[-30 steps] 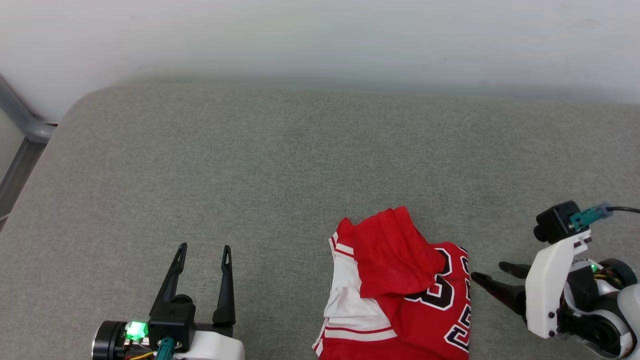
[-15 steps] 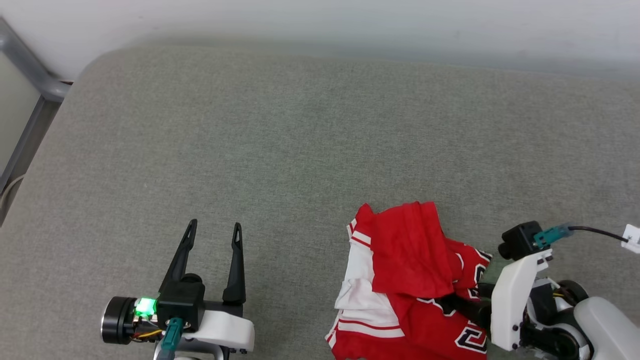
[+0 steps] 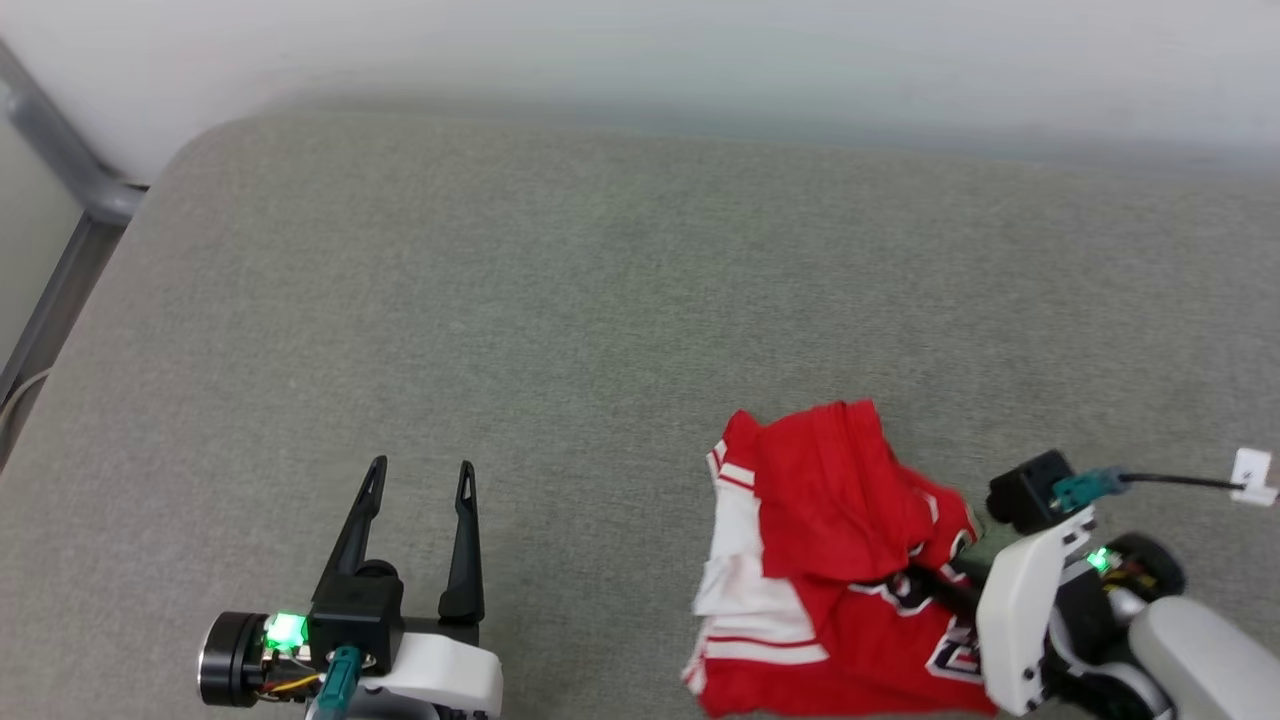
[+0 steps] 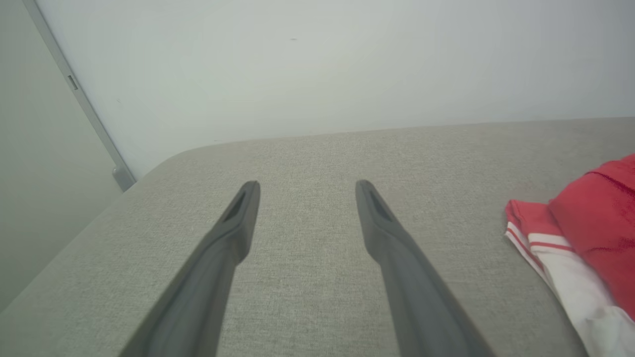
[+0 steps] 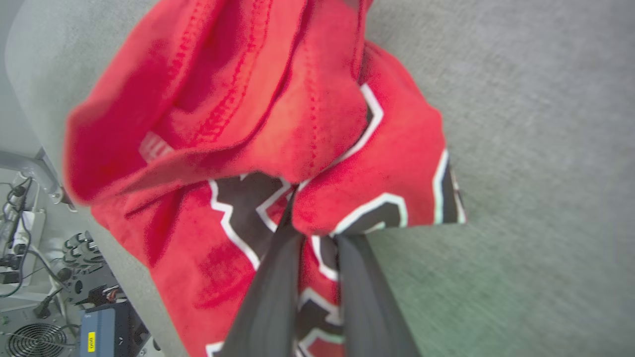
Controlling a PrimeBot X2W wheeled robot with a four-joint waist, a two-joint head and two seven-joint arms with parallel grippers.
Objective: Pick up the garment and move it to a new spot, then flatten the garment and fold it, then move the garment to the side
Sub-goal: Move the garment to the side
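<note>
The garment (image 3: 820, 520) is a crumpled red shirt with white sleeve parts and black-and-white numerals, lying on the grey cushion (image 3: 600, 300) at the lower right. My right gripper (image 3: 915, 582) reaches into its right side, tips buried in the cloth. In the right wrist view the two dark fingers of the right gripper (image 5: 312, 223) stand close together with a fold of the garment (image 5: 297, 124) pinched between them. My left gripper (image 3: 422, 465) rests open over bare cushion at the lower left, well left of the garment (image 4: 595, 223); the left wrist view shows the left gripper (image 4: 307, 184) empty.
A pale wall runs along the cushion's far edge. A grey metal frame (image 3: 60, 170) stands past the rounded left corner. Off the cushion's edge, the right wrist view shows cables and a computer case (image 5: 49, 307) on the floor.
The head camera shifted a little. My right gripper pushed left into the garment's right side and closed on the cloth, bunching it. The left gripper stays open.
</note>
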